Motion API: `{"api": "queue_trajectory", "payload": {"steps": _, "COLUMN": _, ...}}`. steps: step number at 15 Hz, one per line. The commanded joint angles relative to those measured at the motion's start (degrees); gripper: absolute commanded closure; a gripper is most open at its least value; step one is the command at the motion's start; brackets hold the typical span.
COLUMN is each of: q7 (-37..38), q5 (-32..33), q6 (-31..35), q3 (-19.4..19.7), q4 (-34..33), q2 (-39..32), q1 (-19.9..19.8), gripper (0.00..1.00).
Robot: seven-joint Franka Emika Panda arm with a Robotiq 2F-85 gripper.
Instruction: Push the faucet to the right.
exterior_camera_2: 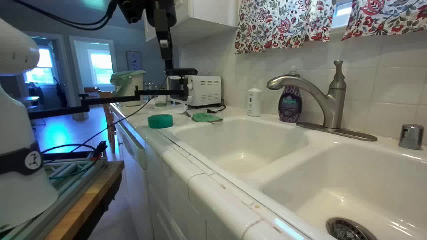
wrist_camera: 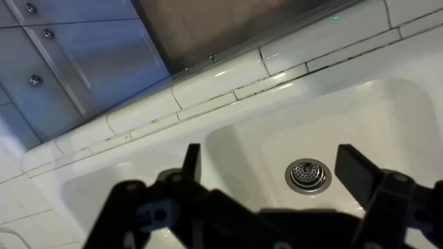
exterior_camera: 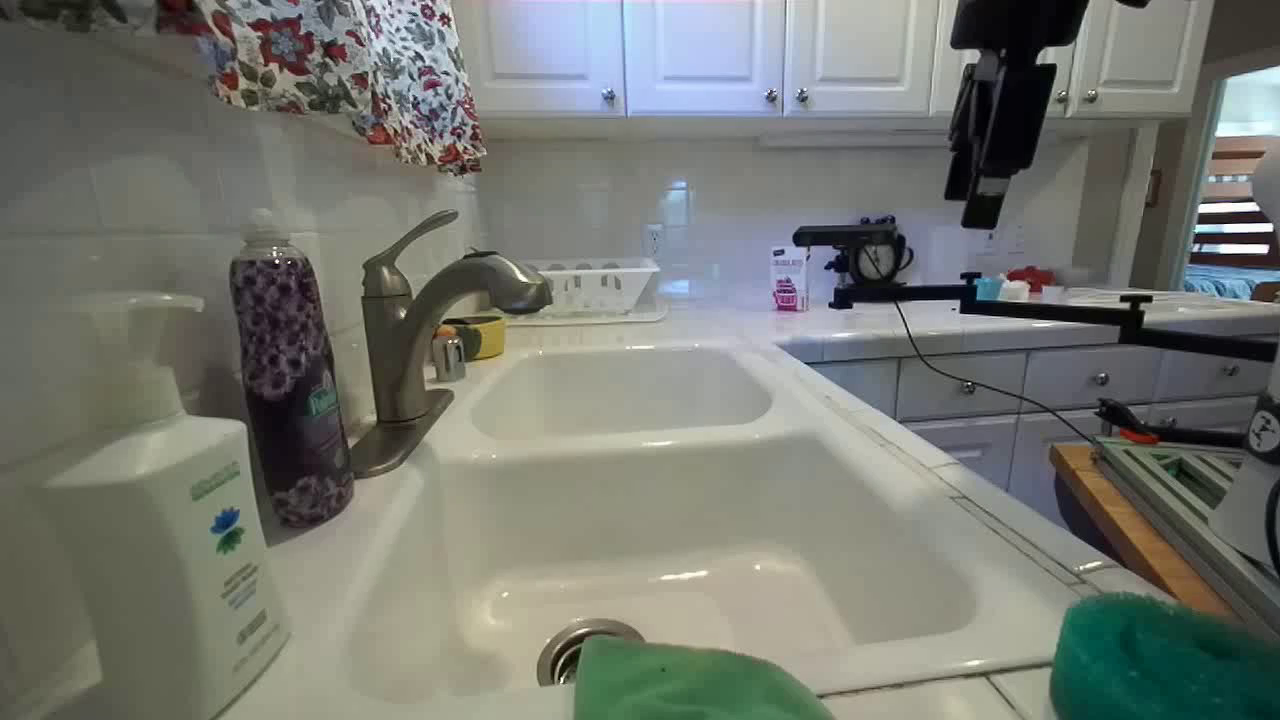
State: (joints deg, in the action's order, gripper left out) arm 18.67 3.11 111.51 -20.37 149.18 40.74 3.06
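In an exterior view, upper right: black gripper (exterior_camera: 972,197), pointing down, jaws wide apart, empty. Left of frame: arched, brushed-metal faucet (exterior_camera: 395,345).

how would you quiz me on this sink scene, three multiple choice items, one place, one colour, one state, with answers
1. Where does the purple bottle stand?
A. In the dish rack
B. Next to the faucet
C. On the floor

2. What colour is the thick scrubber?
A. Red
B. White
C. Teal green

3. How do the fingers stand?
A. Spread apart
B. Shut on the faucet
C. Pinching the purple bottle

1 B: it is beside the faucet in both exterior views.
2 C: it looks teal green in both exterior views.
3 A: the wrist view shows a gap between them.
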Motion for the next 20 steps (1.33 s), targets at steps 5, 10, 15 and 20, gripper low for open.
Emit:
{"api": "queue_trajectory", "payload": {"steps": 5, "q7": 0.9, "q5": 1.0, "q6": -0.2, "q3": 1.2, "q4": -0.1, "q2": -0.4, "q1": 1.5, "gripper": 0.00}}
{"api": "queue_trajectory", "payload": {"steps": 10, "q7": 0.1, "q5": 0.7, "q6": 0.2, "q3": 1.6, "q4": -0.4, "q2": -1.0, "q1": 1.6, "gripper": 0.00}}
{"api": "queue_trajectory", "payload": {"steps": 15, "q7": -0.1, "q5": 0.7, "q6": 7.9, "q3": 1.8, "q4": -4.0, "q2": -7.2, "q1": 1.3, "gripper": 0.00}}
{"api": "queue_trajectory", "payload": {"steps": 20, "q7": 0.2, "q5": 2.3, "q6": 13.3, "q3": 1.0, "q4": -11.7, "q2": -16.8, "q1": 1.1, "gripper": 0.00}}
